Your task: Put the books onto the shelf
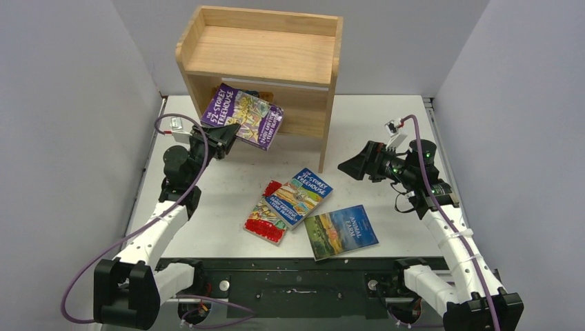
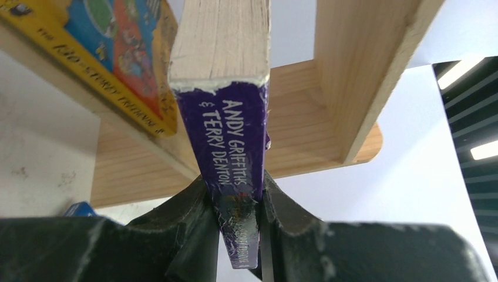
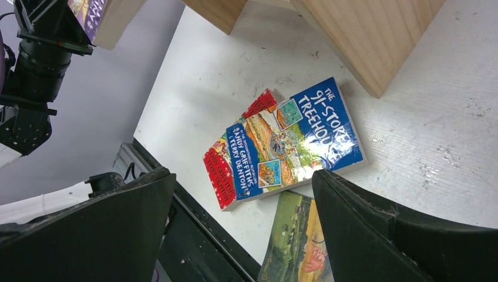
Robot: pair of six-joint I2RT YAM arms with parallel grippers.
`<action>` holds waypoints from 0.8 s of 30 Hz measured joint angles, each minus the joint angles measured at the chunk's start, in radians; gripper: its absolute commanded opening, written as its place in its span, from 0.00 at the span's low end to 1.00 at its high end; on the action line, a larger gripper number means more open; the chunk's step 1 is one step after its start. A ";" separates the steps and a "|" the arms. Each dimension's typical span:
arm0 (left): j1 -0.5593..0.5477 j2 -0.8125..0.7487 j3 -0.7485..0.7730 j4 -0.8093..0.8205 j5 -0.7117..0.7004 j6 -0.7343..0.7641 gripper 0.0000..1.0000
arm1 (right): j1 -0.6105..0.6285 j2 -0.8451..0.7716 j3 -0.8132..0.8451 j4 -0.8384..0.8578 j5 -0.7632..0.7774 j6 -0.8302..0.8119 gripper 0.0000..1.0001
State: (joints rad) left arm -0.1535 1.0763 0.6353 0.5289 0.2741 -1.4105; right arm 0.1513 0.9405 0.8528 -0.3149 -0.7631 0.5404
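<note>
Left gripper (image 1: pixel 224 138) clenched on the purple book (image 1: pixel 245 116), pads pinching the lower spine, the lettering there lost between them in the left wrist view. Held clear of the table (image 1: pixel 221 193), tilted, in front of the lower opening of the shelf (image 1: pixel 330 103); touching the wood or not, impossible to say. Behind it, from above, only an orange sliver of the yellow-orange book (image 2: pixel 100 47); from the wrist, plainly inside the shelf against a board, its corner cut off by the frame. Right gripper (image 1: pixel 348 165) spread wide, grasping nothing, hovering right of the shelf. Flat on the table, the blue book (image 1: pixel 307 193) covering much of the red-bordered book (image 1: pixel 265 217). Just beside them, Animal Farm (image 1: pixel 341 231), near the front edge; in the right wrist view partly hidden by a finger and cropped at the bottom.
</note>
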 measured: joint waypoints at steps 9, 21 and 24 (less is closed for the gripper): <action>-0.004 0.041 0.042 0.081 -0.042 -0.026 0.00 | 0.000 0.002 0.000 0.014 0.000 0.014 0.90; -0.068 0.139 0.062 0.126 -0.190 0.003 0.00 | 0.000 0.006 -0.002 0.030 -0.001 0.026 0.90; -0.094 0.176 0.079 0.127 -0.238 0.009 0.00 | 0.000 0.006 -0.002 0.030 -0.001 0.027 0.90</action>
State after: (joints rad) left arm -0.2478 1.2526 0.7147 0.6559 0.0360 -1.4014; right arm 0.1513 0.9470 0.8505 -0.2848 -0.7639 0.5671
